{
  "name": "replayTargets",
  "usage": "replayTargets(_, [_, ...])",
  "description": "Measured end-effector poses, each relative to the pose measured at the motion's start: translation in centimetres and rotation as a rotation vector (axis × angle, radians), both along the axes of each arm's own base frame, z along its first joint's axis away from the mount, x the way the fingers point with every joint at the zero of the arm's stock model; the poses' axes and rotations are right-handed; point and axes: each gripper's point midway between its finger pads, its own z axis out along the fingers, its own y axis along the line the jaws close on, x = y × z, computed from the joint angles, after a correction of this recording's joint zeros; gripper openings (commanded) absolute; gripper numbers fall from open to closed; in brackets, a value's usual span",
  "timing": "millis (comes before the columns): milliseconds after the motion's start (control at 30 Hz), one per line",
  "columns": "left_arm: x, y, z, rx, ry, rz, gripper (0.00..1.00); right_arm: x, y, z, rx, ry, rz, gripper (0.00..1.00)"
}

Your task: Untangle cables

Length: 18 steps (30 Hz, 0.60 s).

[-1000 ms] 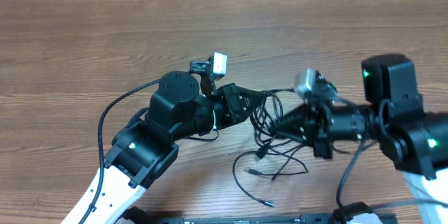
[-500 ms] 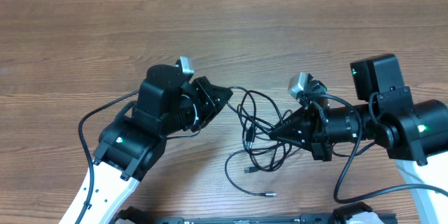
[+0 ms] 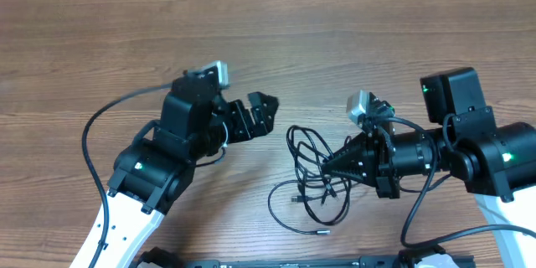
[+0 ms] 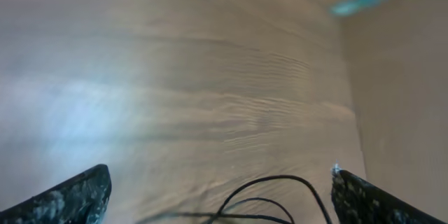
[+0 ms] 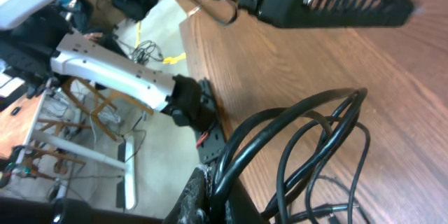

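Observation:
A tangle of thin black cables hangs above the wooden table between my two arms, with loose plug ends trailing toward the front edge. My right gripper is shut on several strands of it; the right wrist view shows the cables pinched between the fingers and looping away over the wood. My left gripper stands open just left of the tangle, holding nothing. In the left wrist view its fingers are spread wide, and cable loops hang in the air beyond them.
Each arm's own black supply cable runs along it, one on the left, one on the right. A black bar lines the front edge. Past the table edge the right wrist view shows a stand with white legs.
My left gripper has let go of the cables, opened wide and drawn back to the left. The freed loops have dropped to hang from the right gripper, which stays shut on them.

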Motion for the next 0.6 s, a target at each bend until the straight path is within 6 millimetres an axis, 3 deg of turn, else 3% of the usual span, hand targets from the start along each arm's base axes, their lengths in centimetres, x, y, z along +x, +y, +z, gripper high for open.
replayTargets(100, [-0.9,-3.0,3.2,0.017,-0.266,-0.304,1.0,-1.2,-0.3,-0.5,-0.016,0.026,0.031,0.04])
replayTargets(167, [-2.8,-4.5,3.9,0.058,-0.42,-0.529,0.98,-2.4,-0.5,-0.7,-0.02,0.028,0.072,0.04])
replayTargets(300, [-6.0,-5.8,4.3,0.071,-0.6,-0.808,0.84,-3.7,-0.5,-0.2,0.022,-0.04,0.152,0.04])
replayTargets(433, [-8.8,-6.4,4.6,0.005,-0.667,-0.973,0.72,-3.6,-0.3,0.2,0.057,-0.105,0.184,0.04])
replayTargets(500, [-10.0,-6.4,4.2,-0.025,-0.647,-1.021,0.58,-3.5,-0.2,0.4,0.069,-0.128,0.19,0.04])
replayTargets(600, [-10.8,-6.3,3.8,-0.051,-0.614,-1.052,0.56,-3.1,-0.1,0.6,0.083,-0.165,0.195,0.04])
